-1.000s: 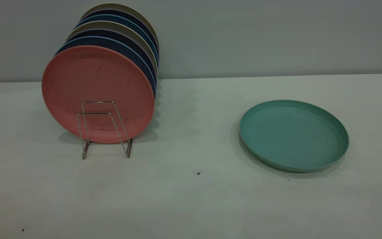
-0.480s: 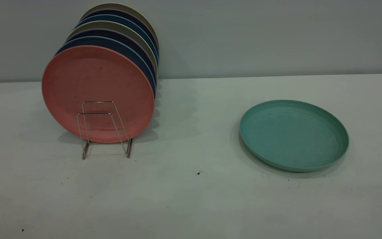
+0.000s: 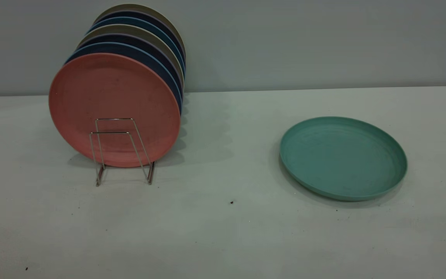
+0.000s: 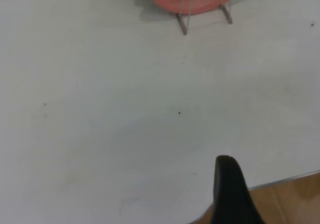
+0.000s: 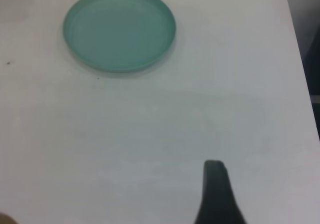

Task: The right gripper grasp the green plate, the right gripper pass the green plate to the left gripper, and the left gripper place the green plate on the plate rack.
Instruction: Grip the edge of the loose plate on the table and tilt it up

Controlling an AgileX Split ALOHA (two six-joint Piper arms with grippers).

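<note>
The green plate (image 3: pixel 343 159) lies flat on the white table at the right; it also shows in the right wrist view (image 5: pixel 120 29). The plate rack (image 3: pixel 124 155) stands at the left, its front wire loops bare before a salmon-pink plate (image 3: pixel 114 97). Neither gripper appears in the exterior view. Only a black tip of my left gripper (image 4: pixel 230 194) shows in the left wrist view, over the table's near edge and well away from the rack's feet (image 4: pixel 182 24). Only a black tip of my right gripper (image 5: pixel 215 194) shows in the right wrist view, well short of the green plate.
Behind the pink plate, several blue, dark and beige plates (image 3: pixel 145 46) stand upright in the rack. A grey wall runs behind the table. The table's edge (image 4: pixel 280 181) with wooden floor beyond shows by the left gripper, and the table's side edge (image 5: pixel 300 69) lies near the right gripper.
</note>
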